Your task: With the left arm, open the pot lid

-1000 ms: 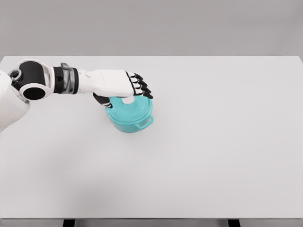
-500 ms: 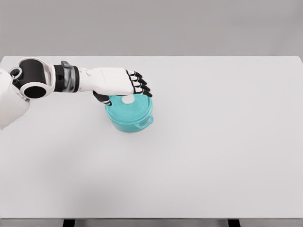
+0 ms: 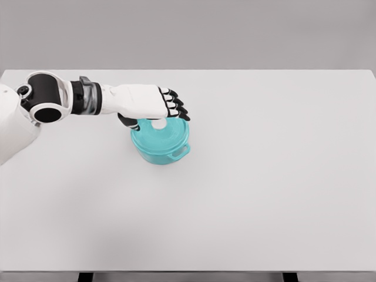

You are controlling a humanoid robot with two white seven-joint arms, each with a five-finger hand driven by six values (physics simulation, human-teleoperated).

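**Head view: left hand over the pot lid, knob right under the fingers**

Head view shows a teal pot (image 3: 160,144) standing on the white surface (image 3: 264,194), left of the middle and nearer to the far edge than to the near edge. The lid (image 3: 158,134) sits on the pot, closed as far as I can see. Its small white knob (image 3: 158,124) is just visible below the hand.

The left hand (image 3: 144,103) reaches in from the left edge and hovers over the far-left part of the lid. The fingers (image 3: 175,107) are curled downward over the knob, and the thumb (image 3: 128,123) shows as a dark shape under the palm, on the left side of the knob. The knob lies directly below the fingers, between them and the thumb, so I judge the coming move is a short pinch on the knob and then a lift straight up.

Whether the fingers already touch or grip the knob I cannot tell, because the palm hides the contact. One side handle of the pot (image 3: 181,152) points toward the near-right corner; an opposite handle, if there is one, is hidden by the hand. The right arm is not in view.
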